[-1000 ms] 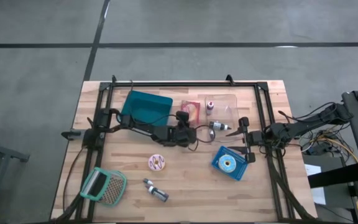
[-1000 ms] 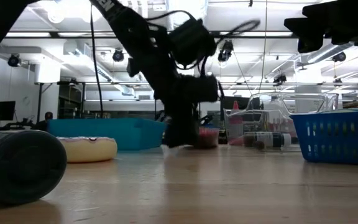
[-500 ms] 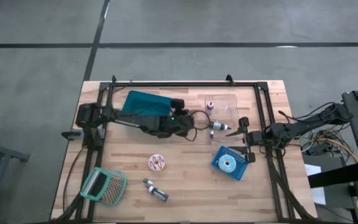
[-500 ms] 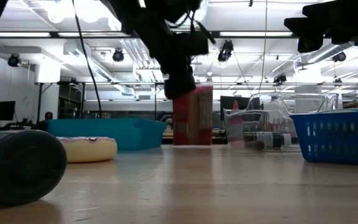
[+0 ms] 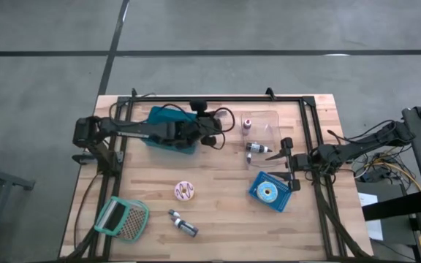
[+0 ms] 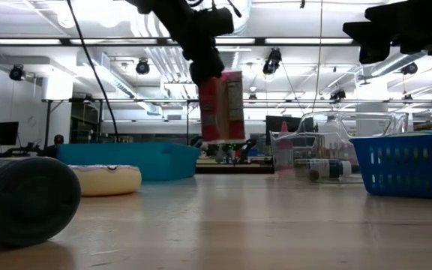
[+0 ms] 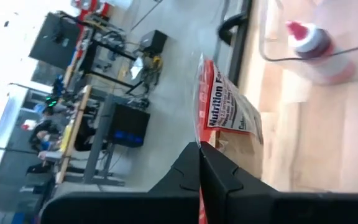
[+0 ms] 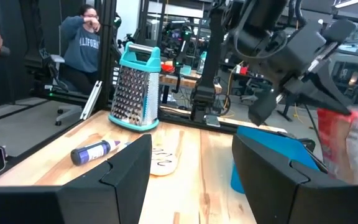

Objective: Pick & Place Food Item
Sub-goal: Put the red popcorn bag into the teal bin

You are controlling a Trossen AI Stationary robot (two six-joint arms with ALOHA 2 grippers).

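Observation:
A red food packet (image 6: 222, 105) with a nutrition label (image 7: 229, 115) hangs from my left gripper (image 6: 205, 69), which is shut on it above the table, just right of the teal bin (image 5: 168, 124). In the high view the gripper (image 5: 212, 139) hides the packet. The packet also shows in the right wrist view (image 8: 353, 146). My right gripper (image 5: 287, 157) is open and empty at the table's right side, its fingers wide apart in its own wrist view (image 8: 191, 186). My left gripper pinches the packet's upper edge (image 7: 199, 146) between its two fingers. The fingers come from above, slanting down. The packet hangs upright below them, lifted clear of the table.
A pink donut (image 5: 185, 191), a teal grater (image 5: 123, 218) and a small bottle (image 5: 183, 224) lie at the near left. A blue basket (image 5: 269, 191) sits near my right gripper. A clear container (image 5: 265, 124) with small bottles (image 5: 246, 124) stands at the far right.
My left gripper has risen and gone toward the table's left and far edges, toward the teal bin. The packet, lying flat on the table a second ago, stood upright on its lower edge and now hangs lifted clear.

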